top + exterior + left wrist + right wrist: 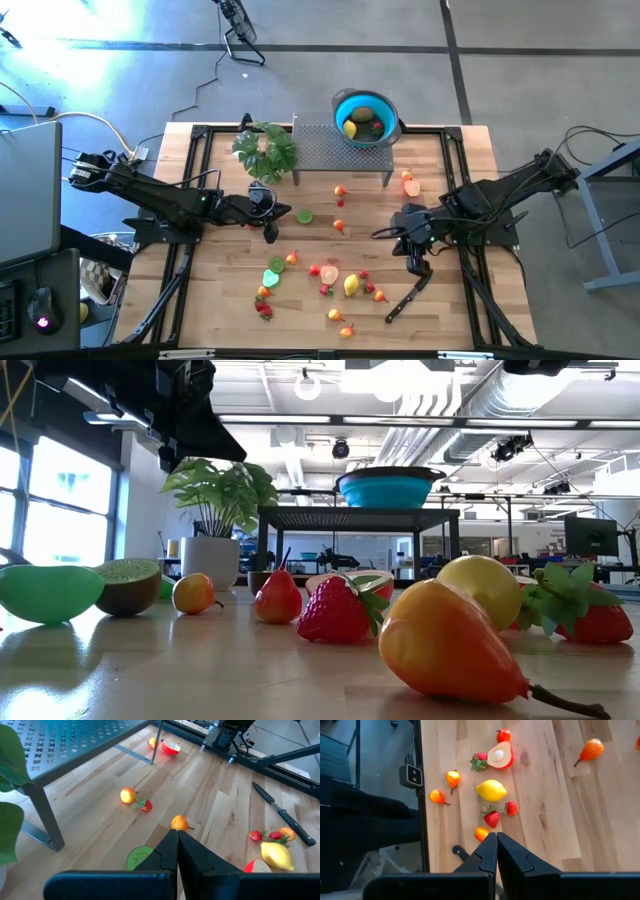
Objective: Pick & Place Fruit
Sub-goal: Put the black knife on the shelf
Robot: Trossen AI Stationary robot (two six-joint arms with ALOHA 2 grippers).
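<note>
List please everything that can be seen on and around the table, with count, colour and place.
Blue bowl: one, blue, on the metal shelf at the table's far edge; holds a yellow and a dark fruit.
Metal shelf: one, grey, perforated, far middle of the table.
Leafy plant: one, green, beside the shelf's left end.
Knife: one, black, near the front right.
Toy fruits: many, red, yellow, orange and green, loose across the table's middle and front.
Table: one, light wood, with a black frame.
Left gripper: dark, shut, left of centre, over the table.
Right gripper: dark, shut, right of centre, above the knife.
</note>
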